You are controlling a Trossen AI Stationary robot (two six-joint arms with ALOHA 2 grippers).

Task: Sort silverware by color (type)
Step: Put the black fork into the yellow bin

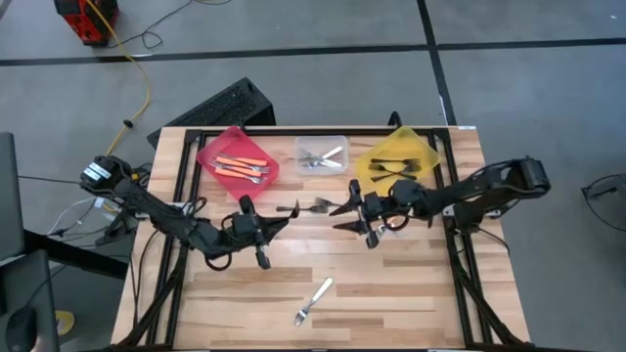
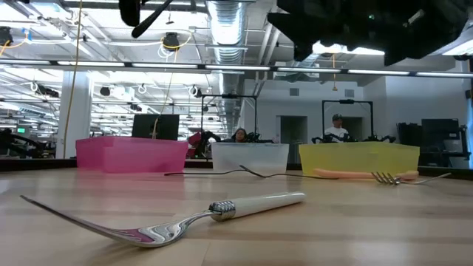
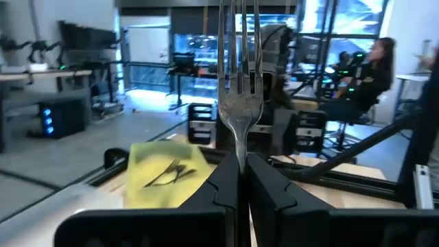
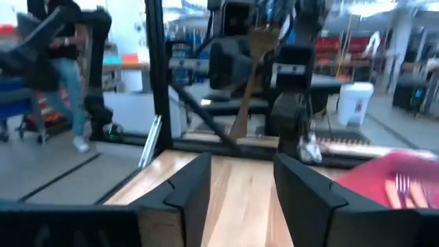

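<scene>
My left gripper (image 1: 279, 223) (image 3: 240, 165) hovers over the table's middle, shut on a fork whose silver head (image 3: 239, 103) sticks up from its fingertips. Facing it from the right, my right gripper (image 1: 342, 210) (image 4: 240, 168) is open with nothing between its fingers. A white-handled fork (image 1: 313, 301) (image 2: 185, 222) lies flat near the front edge. Two more forks (image 1: 308, 205) lie in front of the clear bin, and an orange-handled one (image 2: 355, 175) lies under my right arm. My left gripper pinches the fork's neck (image 3: 239, 152), just below the silver head, between its two fingers. The handle is hidden behind the fingers. The fingers are level, point toward the table's right and lie across the fork. The fork juts up from the fingertips, clear of the table.
Three bins stand along the far edge: a red one (image 1: 238, 156) with orange-handled forks, a clear one (image 1: 323, 156) with silver forks, a yellow one (image 1: 398, 161) with dark forks. The white-handled fork lies between the grippers and the near edge. People sit in the room behind.
</scene>
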